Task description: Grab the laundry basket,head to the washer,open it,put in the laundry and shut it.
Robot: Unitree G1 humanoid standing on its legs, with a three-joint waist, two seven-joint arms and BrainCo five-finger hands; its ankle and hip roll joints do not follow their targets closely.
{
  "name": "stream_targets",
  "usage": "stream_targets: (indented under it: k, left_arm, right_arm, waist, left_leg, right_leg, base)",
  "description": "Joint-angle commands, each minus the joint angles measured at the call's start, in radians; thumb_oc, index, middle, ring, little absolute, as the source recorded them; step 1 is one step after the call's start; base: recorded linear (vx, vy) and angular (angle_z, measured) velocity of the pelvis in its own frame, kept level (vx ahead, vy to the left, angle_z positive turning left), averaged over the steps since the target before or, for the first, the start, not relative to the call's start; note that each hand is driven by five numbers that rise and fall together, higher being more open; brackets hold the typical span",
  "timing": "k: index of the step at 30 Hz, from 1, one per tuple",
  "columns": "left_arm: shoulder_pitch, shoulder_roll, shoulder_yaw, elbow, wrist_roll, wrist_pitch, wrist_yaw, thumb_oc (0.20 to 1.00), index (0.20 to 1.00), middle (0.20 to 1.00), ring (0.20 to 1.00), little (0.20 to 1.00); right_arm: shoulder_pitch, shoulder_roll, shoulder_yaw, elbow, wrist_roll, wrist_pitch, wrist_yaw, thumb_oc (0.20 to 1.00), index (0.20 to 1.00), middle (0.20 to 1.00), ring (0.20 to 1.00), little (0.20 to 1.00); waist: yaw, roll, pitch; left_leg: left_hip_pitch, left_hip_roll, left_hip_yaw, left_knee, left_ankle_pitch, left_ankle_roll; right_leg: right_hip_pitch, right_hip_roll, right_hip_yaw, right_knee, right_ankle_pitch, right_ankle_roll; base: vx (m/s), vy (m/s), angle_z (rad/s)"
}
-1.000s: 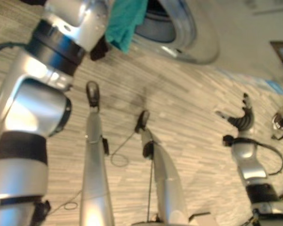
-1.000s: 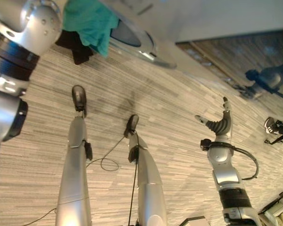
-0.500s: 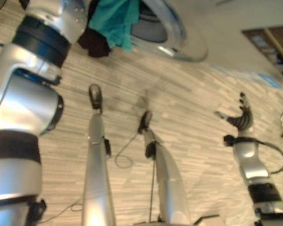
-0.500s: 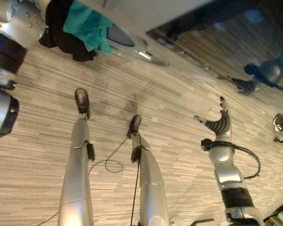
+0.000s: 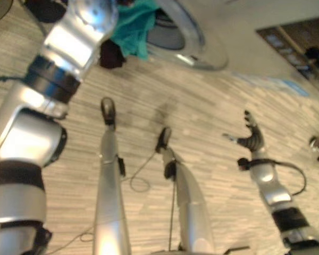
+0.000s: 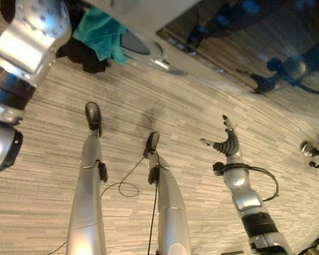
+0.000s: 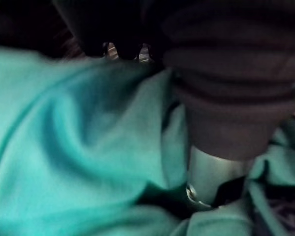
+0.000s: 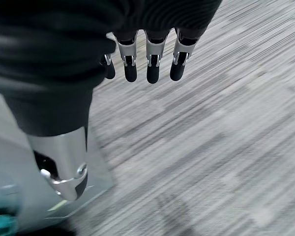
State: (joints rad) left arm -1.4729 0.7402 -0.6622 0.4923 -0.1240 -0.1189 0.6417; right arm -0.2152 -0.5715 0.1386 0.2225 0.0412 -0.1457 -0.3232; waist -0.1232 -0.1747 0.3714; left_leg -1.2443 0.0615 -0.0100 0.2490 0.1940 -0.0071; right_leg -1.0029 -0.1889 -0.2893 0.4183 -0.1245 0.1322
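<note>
the washer (image 5: 239,32) fills the far side, a pale cabinet with its round door opening (image 5: 173,32) rimmed in shiny metal, facing out over a grey striped carpet floor (image 5: 202,117). the floor runs open and bare from the washer's lower edge toward the near right.

the laundry hangs at the left edge of the opening: a teal cloth (image 5: 134,29), soft and folded in loose creases, with a dark garment (image 5: 110,53) bunched just beneath it, hanging over the rim. in the left wrist view the teal cloth (image 7: 73,147) lies crumpled right against the left hand (image 7: 113,46), whose dark fingertips are pressed into the folds; i cannot tell whether they clench it or lie slack. the left arm reaches up from the near left to the door opening.

the right hand (image 6: 226,142) hangs well apart on the right, over bare floor, fingers straight and spread, thumb out to the side, grasping nothing; the right wrist view shows the same relaxed fingers (image 8: 152,64) above the carpet.
</note>
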Motion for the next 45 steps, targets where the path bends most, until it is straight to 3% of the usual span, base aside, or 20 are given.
stream_targets:
  k: [1, 8, 15, 19, 24, 25, 29, 30, 35, 45]
  left_arm:
    - [-0.019, 0.011, 0.061, -0.018, 0.18, -0.01, 0.092, 1.0, 1.0, 1.0, 1.0, 1.0]
    - [0.377, 0.041, 0.297, -0.21, 0.252, -0.017, 0.098, 1.0, 1.0, 1.0, 1.0, 1.0]
    - [0.749, -0.033, 0.468, -0.421, 0.249, -0.053, 0.028, 1.0, 1.0, 1.0, 1.0, 1.0]
    - [1.024, -0.106, 0.535, -0.57, 0.202, -0.097, -0.034, 1.0, 1.0, 1.0, 1.0, 1.0]
    - [1.12, -0.143, 0.525, -0.583, 0.13, -0.118, -0.068, 1.0, 1.0, 1.0, 1.0, 1.0]
    - [1.16, -0.151, 0.499, -0.591, 0.101, -0.125, -0.101, 1.0, 1.0, 1.0, 1.0, 1.0]
    - [1.22, -0.154, 0.467, -0.607, 0.039, -0.14, -0.152, 1.0, 1.0, 1.0, 1.0, 1.0]
    - [1.244, -0.146, 0.45, -0.625, 0.0, -0.151, -0.18, 1.0, 1.0, 1.0, 1.0, 1.0]
    - [1.293, -0.119, 0.424, -0.673, -0.055, -0.173, -0.229, 1.0, 1.0, 1.0, 1.0, 1.0]
    - [1.275, -0.145, 0.346, -0.697, -0.154, -0.194, -0.275, 1.0, 1.0, 1.0, 1.0, 1.0]
  right_arm:
    - [0.064, 0.011, -0.037, -0.001, 0.002, -0.055, -0.022, 1.0, 1.0, 1.0, 1.0, 1.0]
    - [0.055, 0.099, 0.0, 0.032, 0.032, -0.056, -0.023, 1.0, 1.0, 1.0, 1.0, 1.0]
    - [0.044, 0.167, 0.034, 0.064, 0.057, -0.035, -0.001, 1.0, 1.0, 1.0, 1.0, 1.0]
    - [0.015, 0.233, 0.09, 0.154, 0.094, -0.002, 0.024, 1.0, 1.0, 1.0, 1.0, 1.0]
    - [-0.053, 0.263, 0.126, 0.25, 0.126, 0.012, 0.019, 1.0, 1.0, 1.0, 1.0, 1.0]
    - [-0.102, 0.271, 0.146, 0.315, 0.142, 0.032, 0.019, 1.0, 1.0, 1.0, 1.0, 1.0]
    - [-0.2, 0.288, 0.175, 0.449, 0.141, 0.043, 0.0, 1.0, 1.0, 1.0, 1.0, 1.0]
    - [-0.28, 0.297, 0.183, 0.534, 0.152, 0.049, -0.016, 1.0, 1.0, 1.0, 1.0, 1.0]
    - [-0.491, 0.327, 0.167, 0.758, 0.22, 0.049, -0.048, 1.0, 1.0, 1.0, 1.0, 1.0]
    - [-0.715, 0.315, 0.086, 0.979, 0.344, 0.044, -0.061, 1.0, 1.0, 1.0, 1.0, 1.0]
  waist:
    - [-0.024, -0.012, -0.054]
    - [0.026, -0.014, -0.027]
    - [0.084, 0.008, -0.003]
    - [0.155, 0.045, 0.015]
    - [0.196, 0.066, 0.029]
    - [0.232, 0.081, 0.037]
    - [0.27, 0.106, 0.051]
    - [0.294, 0.126, 0.058]
    - [0.363, 0.178, 0.071]
    - [0.442, 0.241, 0.079]
  left_leg:
    - [0.033, 0.053, 0.007, 0.165, -0.291, -0.008]
    - [0.095, 0.052, 0.012, 0.113, -0.262, -0.023]
    - [0.157, 0.042, 0.019, 0.04, -0.216, -0.042]
    - [0.222, 0.026, 0.011, -0.037, -0.167, -0.057]
    - [0.252, 0.018, -0.003, -0.071, -0.139, -0.065]
    - [0.256, 0.013, -0.015, -0.082, -0.126, -0.07]
    - [0.251, 0.002, -0.039, -0.093, -0.11, -0.077]
    - [0.237, -0.006, -0.054, -0.095, -0.102, -0.078]
    - [0.195, -0.024, -0.078, -0.102, -0.089, -0.083]
    - [0.122, -0.062, -0.09, -0.096, -0.091, -0.073]
  right_leg:
    - [0.09, 0.029, -0.024, -0.057, -0.025, 0.011]
    - [0.141, 0.033, -0.044, -0.08, -0.018, 0.006]
    - [0.181, 0.028, -0.066, -0.097, -0.014, 0.002]
    - [0.226, 0.018, -0.105, -0.099, -0.023, -0.005]
    - [0.248, 0.007, -0.136, -0.085, -0.041, -0.011]
    - [0.251, 0.0, -0.155, -0.069, -0.062, -0.02]
    - [0.244, -0.011, -0.192, -0.038, -0.095, -0.032]
    - [0.23, -0.017, -0.211, -0.012, -0.115, -0.039]
    - [0.181, -0.039, -0.244, 0.051, -0.155, -0.04]
    - [0.11, -0.08, -0.271, 0.14, -0.208, -0.027]
  base:
    - [-0.03, -0.038, -0.02]
    - [-0.03, -0.034, 0.02]
    - [-0.02, -0.029, 0.04]
    - [-0.01, -0.037, 0.24]
    - [0.0, -0.057, 0.24]
    - [0.02, -0.085, 0.27]
    - [0.02, -0.095, 0.33]
    - [0.02, -0.072, 0.39]
    - [0.03, -0.047, 0.27]
    - [0.03, -0.001, 0.16]
